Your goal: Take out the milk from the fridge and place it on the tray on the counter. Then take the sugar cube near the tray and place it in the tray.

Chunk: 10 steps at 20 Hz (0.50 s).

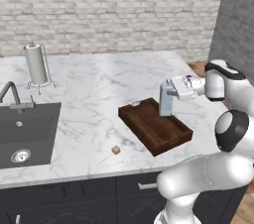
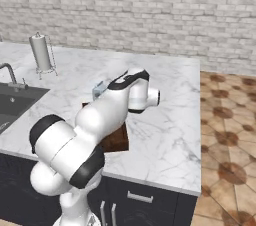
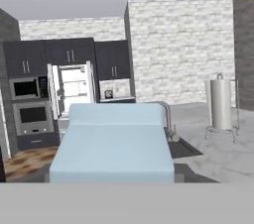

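My tool [image 1: 171, 93] is clamped on the milk [image 1: 166, 100], gripping the pale blue-grey carton from the side near its top. The carton stands upright over the far right part of the tray [image 1: 155, 125]; I cannot tell whether its base already touches the tray floor. In the hand view the milk [image 3: 113, 143] sits right in front of my camera, its gabled top lying across the lower half of the picture.

The dark brown tray lies at an angle on the worktop [image 1: 99, 94], towards its right end, and in the right base view my own arm covers most of the tray [image 2: 116, 141]. The sugar cube [image 1: 116, 149] rests on the marble just beside the tray's near left corner, close to the front edge and apart from the rim.

Further left, the sink [image 1: 25, 134] is set into the worktop with its tap behind it, and a paper towel roll [image 1: 36, 64] stands upright on its wire holder near the brick wall. Beyond the carton in the hand view, the fridge [image 3: 74, 89] stands far across the room with its door open, white inside
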Motion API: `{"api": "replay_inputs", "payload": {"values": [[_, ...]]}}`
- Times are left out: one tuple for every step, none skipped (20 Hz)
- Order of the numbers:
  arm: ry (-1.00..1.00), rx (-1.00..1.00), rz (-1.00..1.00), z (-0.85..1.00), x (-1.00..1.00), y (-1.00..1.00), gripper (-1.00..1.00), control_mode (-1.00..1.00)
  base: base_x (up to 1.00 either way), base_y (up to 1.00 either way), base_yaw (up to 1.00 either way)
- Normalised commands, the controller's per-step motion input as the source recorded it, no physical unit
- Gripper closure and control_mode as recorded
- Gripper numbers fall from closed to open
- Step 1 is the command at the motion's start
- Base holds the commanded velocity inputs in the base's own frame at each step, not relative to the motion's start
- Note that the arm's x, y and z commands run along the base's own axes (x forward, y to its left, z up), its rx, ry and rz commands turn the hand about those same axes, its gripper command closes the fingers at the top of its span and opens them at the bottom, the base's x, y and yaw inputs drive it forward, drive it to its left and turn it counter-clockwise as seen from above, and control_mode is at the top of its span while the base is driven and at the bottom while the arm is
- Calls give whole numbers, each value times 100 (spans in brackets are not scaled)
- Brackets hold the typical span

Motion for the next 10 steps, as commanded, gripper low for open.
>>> {"api": "replay_inputs", "payload": {"values": [[0,0,0,-9,9,34,100,-100,0,0,0],[5,0,0,-12,16,29,100,-100,0,0,0],[6,-4,-4,-14,13,34,100,-100,0,0,0],[9,-4,-4,-20,19,31,100,-100,0,0,0],[7,-4,-4,-19,19,32,100,-100,0,0,0],[6,-4,-4,-20,18,34,100,-100,0,0,0],[5,-4,-4,-18,16,32,100,-100,0,0,0],[4,-4,-4,-17,11,31,100,-100,0,0,0],[3,-3,-4,-16,9,29,100,-100,0,0,0],[0,-2,-3,-19,8,31,100,-100,0,0,0]]}}
